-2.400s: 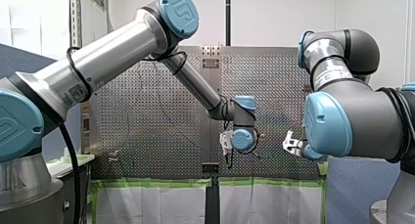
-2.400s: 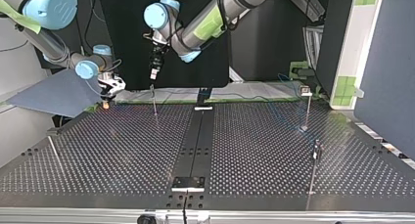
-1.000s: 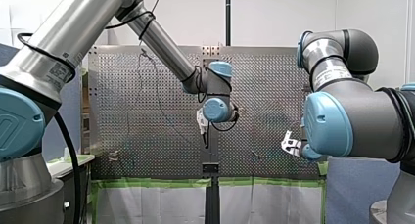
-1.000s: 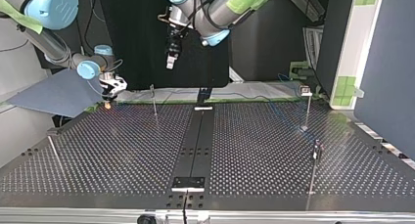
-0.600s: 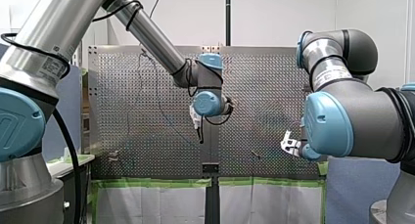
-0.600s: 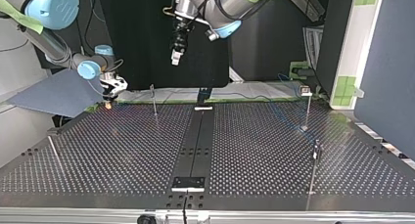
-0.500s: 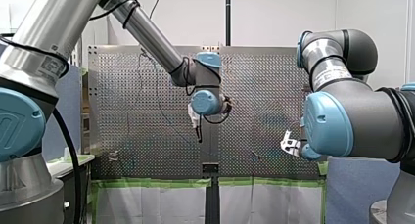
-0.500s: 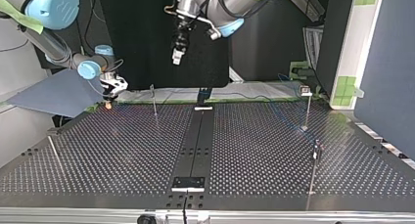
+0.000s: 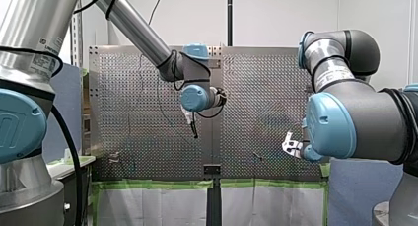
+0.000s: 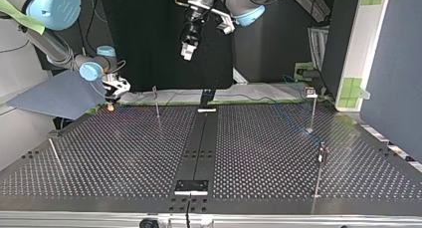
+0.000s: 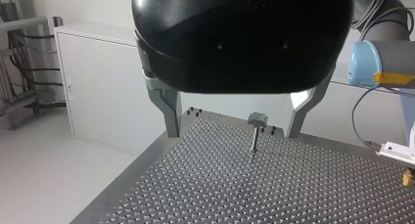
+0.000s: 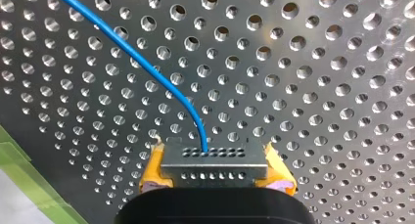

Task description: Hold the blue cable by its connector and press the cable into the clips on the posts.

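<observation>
My right gripper [image 12: 216, 174] grips the grey connector [image 12: 214, 158] of the blue cable [image 12: 147, 67] between its yellow pads, close over the perforated counter [image 12: 318, 87]. My left gripper [image 11: 232, 133] hangs above the counter, fingers spread wide and empty, with a post [image 11: 254, 136] ahead between them.

on the table [image 10: 99, 153], top view, the left post [image 10: 157, 102] and right post [image 10: 312, 113] flank the middle strip [image 10: 198, 143].

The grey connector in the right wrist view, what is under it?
The perforated table lies beyond the connector, held between my right end effector's yellow pads. The holes directly behind it are covered.
</observation>
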Robot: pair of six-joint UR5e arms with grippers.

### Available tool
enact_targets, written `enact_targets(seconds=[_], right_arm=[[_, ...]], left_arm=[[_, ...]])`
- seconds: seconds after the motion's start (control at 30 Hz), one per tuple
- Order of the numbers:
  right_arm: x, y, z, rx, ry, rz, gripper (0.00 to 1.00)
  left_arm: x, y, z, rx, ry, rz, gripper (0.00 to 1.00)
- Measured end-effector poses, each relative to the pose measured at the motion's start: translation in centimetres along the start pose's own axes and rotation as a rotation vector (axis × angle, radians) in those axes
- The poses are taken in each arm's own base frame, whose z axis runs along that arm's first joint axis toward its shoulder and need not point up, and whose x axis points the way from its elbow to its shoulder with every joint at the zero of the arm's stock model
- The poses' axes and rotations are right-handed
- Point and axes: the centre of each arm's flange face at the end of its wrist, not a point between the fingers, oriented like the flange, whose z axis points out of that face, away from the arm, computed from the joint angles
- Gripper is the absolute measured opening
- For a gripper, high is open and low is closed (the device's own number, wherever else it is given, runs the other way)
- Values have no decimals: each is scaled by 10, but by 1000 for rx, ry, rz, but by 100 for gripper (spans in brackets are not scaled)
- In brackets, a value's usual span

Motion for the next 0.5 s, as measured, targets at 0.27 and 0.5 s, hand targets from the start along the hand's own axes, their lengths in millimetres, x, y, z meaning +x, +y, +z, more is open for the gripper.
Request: enact_targets(seconds=[0.27,0.5], right_arm=[[0,0,0,-2,-3,-11,2],[0,0,-1,-4,-11,-30,2]], left_arm=[[11,21,-18,-11,40,24,100],[44,44,-34,-21,104,56,100]])
